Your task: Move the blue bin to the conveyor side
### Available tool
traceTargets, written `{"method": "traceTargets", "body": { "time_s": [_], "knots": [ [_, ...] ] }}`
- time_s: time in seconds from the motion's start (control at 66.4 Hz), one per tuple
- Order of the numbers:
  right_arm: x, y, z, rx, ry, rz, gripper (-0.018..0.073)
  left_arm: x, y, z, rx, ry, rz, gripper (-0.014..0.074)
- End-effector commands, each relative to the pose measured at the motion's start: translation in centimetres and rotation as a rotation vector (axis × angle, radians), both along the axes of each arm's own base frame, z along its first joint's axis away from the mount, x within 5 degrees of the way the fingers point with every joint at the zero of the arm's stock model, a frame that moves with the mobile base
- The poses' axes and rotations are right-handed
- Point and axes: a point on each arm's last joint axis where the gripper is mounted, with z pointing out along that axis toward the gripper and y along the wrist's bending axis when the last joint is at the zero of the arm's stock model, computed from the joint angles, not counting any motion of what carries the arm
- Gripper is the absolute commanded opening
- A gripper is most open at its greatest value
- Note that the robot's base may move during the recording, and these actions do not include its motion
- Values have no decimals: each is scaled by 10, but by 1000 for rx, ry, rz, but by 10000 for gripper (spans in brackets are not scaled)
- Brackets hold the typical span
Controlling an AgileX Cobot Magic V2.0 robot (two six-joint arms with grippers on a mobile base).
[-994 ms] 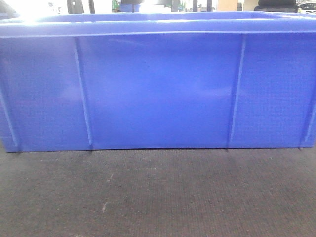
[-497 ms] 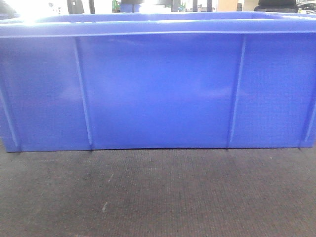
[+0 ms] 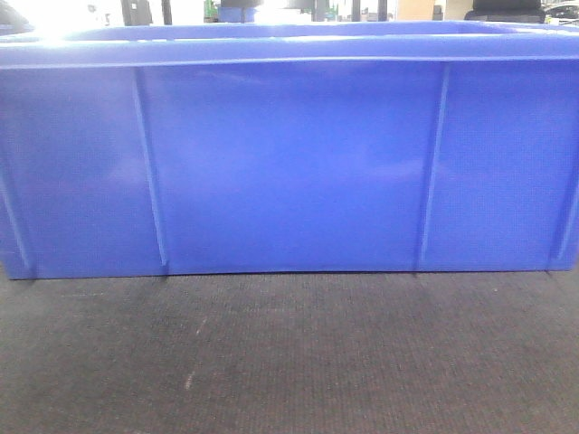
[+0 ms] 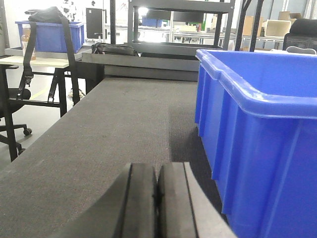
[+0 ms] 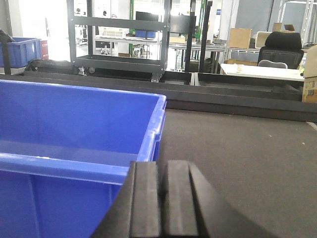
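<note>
The blue bin (image 3: 289, 163) stands on the dark woven conveyor (image 3: 289, 353), and its long ribbed wall fills the front view. Neither gripper shows in that view. In the left wrist view my left gripper (image 4: 157, 171) is shut with nothing between its pads, low over the conveyor (image 4: 114, 124). The blue bin (image 4: 257, 119) stands just to its right, apart from it. In the right wrist view my right gripper (image 5: 162, 168) is shut and empty, by the right end corner of the blue bin (image 5: 74, 124). The conveyor (image 5: 237, 148) runs on to its right.
A dark metal frame (image 5: 233, 99) borders the belt's far edge. Beyond it stand a steel rack (image 5: 119, 39), desks and a black office chair (image 5: 280, 47). Left of the belt are a table with another blue crate (image 4: 49, 34) and a black bag (image 4: 114, 48).
The whole front view has slid very slightly left. The bin sits on the belt as before.
</note>
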Motion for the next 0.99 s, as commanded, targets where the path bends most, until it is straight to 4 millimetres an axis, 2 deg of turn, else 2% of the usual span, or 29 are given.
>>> {"method": "traceTargets", "body": {
  "time_s": [0.0, 0.632, 0.753, 0.979],
  "knots": [
    [-1, -1, 2, -11, -28, -4, -73, -1, 0, 3, 3, -33, -2, -16],
    [0, -2, -1, -43, -23, -20, -73, -1, 0, 3, 3, -33, -2, -16],
    [8, -2, -16, -61, 16, -45, -73, -1, 0, 3, 3, -33, -2, -16],
    [29, -2, -64, 25, 47, -128, -73, -1, 0, 3, 3, -33, -2, -16]
  ]
}}
